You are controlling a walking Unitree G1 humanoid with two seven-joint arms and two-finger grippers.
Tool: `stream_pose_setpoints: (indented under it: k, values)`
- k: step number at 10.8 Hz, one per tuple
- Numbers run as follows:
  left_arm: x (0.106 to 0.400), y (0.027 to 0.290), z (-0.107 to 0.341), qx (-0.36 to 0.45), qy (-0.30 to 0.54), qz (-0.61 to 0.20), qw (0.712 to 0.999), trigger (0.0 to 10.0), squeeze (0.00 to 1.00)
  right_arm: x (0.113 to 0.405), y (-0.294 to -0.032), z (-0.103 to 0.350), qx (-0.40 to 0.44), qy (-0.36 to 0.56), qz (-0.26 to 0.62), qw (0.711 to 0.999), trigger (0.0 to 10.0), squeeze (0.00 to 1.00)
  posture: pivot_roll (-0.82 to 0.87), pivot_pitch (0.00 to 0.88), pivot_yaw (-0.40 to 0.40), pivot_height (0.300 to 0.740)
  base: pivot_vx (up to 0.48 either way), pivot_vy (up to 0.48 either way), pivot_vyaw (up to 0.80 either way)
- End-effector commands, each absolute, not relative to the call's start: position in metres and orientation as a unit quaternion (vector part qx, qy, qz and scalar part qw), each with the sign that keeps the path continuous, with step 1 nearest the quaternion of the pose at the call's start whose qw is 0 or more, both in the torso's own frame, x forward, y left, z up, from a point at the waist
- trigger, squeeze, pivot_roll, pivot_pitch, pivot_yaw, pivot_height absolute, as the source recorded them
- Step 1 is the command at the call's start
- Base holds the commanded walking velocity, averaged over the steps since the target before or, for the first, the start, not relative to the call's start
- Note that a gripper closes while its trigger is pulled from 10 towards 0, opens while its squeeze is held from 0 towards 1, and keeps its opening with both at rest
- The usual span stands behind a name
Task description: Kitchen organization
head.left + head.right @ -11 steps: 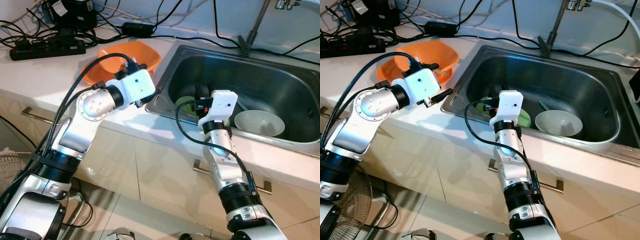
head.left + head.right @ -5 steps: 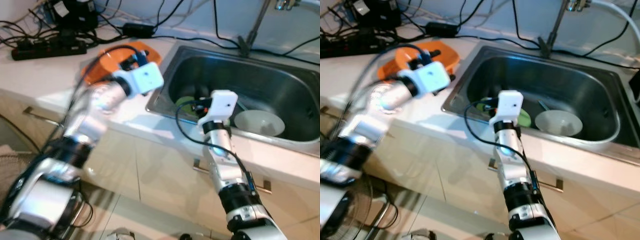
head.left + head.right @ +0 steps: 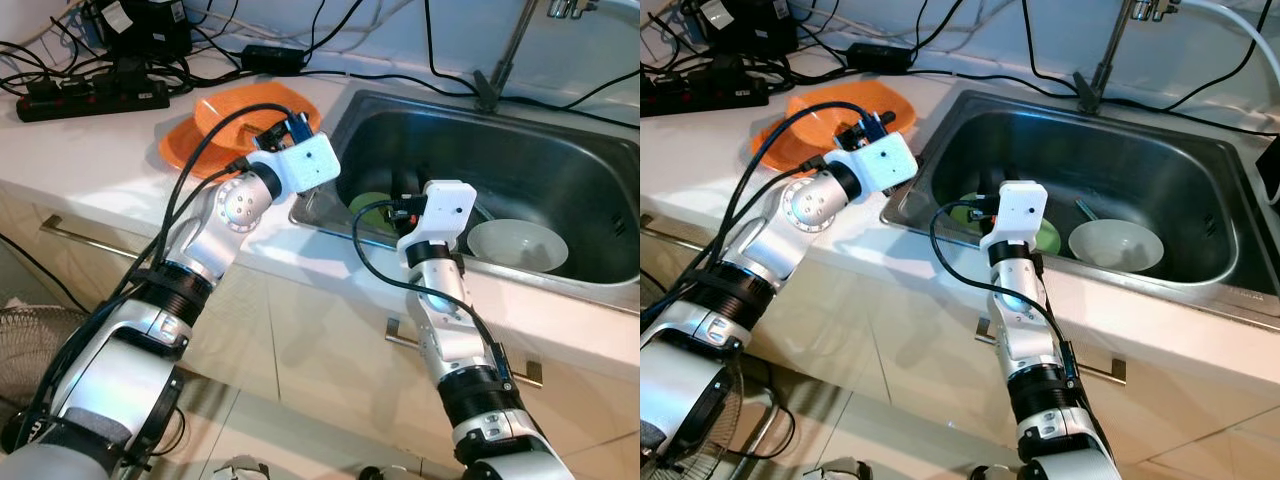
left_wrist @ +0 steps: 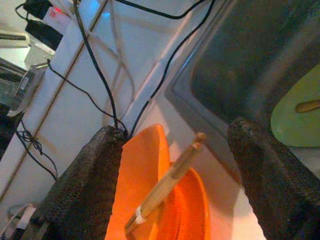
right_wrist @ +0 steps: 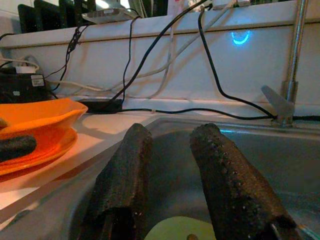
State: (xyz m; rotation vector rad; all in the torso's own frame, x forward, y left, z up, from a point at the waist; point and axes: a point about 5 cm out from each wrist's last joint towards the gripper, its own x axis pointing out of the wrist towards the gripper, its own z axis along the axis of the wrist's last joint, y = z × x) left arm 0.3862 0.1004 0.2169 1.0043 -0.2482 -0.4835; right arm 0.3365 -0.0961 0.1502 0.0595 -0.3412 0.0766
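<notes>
Sink (image 3: 600, 120): bowl (image 3: 518, 244) (perhaps empty), right gripper (image 5: 172, 185).

- I see a steel-grey sink (image 3: 560, 130), my landmark.
- Inside it, a white bowl (image 3: 517, 244) and a lime-green plate (image 3: 372, 208).
- On the counter beside it, orange dishes (image 3: 215, 125) with tan chopsticks (image 4: 167, 181).
- Behind it, black cables (image 3: 380, 75) on a white counter (image 3: 80, 160).

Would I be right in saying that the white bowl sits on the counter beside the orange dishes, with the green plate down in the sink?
Not quite: the white bowl sits inside the sink, beside the green plate, as the left eye view shows. The orange dishes are on the counter.
</notes>
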Motion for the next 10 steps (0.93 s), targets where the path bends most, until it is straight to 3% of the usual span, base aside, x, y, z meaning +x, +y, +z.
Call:
stream_pose_setpoints:
  k: [1, 2, 3, 10]
  values:
    - [0.389, 0.1002, 0.2217, 0.491, -0.126, -0.22, 0.834, 10.0, 0.0, 0.3369, -0.0947, 0.151, 0.029, -0.173, 0.038, 0.984, 10.0, 0.0, 0.11, 0.033, -0.001, 0.74, 0.0, 0.0, 0.0]
    - [0.3906, 0.1021, 0.2219, 0.495, -0.126, -0.212, 0.833, 10.0, 0.0, 0.3369, -0.0938, 0.1509, 0.03, -0.173, 0.039, 0.984, 10.0, 0.0, 0.11, 0.032, 0.001, 0.74, 0.0, 0.0, 0.0]
    - [0.3932, 0.1038, 0.2222, 0.5, -0.127, -0.204, 0.832, 0.0, 0.0, 0.3373, -0.0919, 0.1512, 0.031, -0.173, 0.039, 0.984, 10.0, 0.0, 0.12, 0.031, 0.007, 0.74, 0.0, 0.0, 0.0]
    - [0.3974, 0.099, 0.2235, 0.487, -0.144, -0.2, 0.838, 0.0, 0.0, 0.3386, -0.0976, 0.1515, 0.029, -0.175, 0.029, 0.984, 10.0, 0.0, 0.11, 0.032, 0.006, 0.74, 0.0, 0.0, 0.0]
